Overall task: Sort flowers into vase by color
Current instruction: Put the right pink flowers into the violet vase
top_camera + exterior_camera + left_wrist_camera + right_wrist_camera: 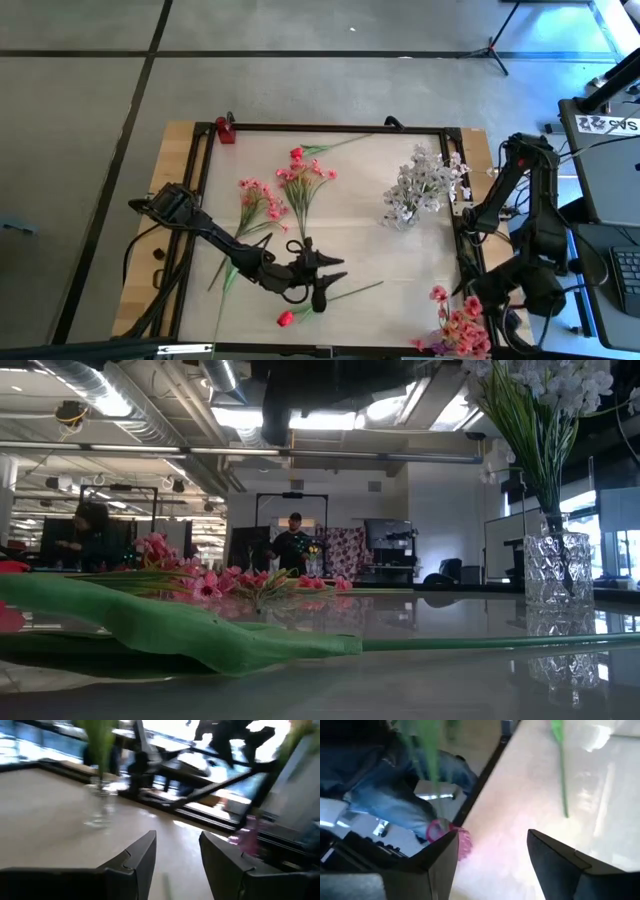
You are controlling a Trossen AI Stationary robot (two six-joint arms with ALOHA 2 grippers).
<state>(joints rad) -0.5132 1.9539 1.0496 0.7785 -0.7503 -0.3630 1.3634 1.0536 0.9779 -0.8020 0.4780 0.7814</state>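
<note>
Your left gripper [322,283] sits well above the table's near middle, fingers apart, empty — a red bud [286,318] lies just beside it. Right gripper [492,857]: fingers parted, at the table's near right edge by the pink sprays [458,325] — probably not gripping them. White sprays [425,180] stand in the vase [549,572].

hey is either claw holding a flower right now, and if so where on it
Neither holds anything. The left claw stands open and empty above the red flower near the table's front edge. The right claw is open too, beside the pink flowers.
</note>
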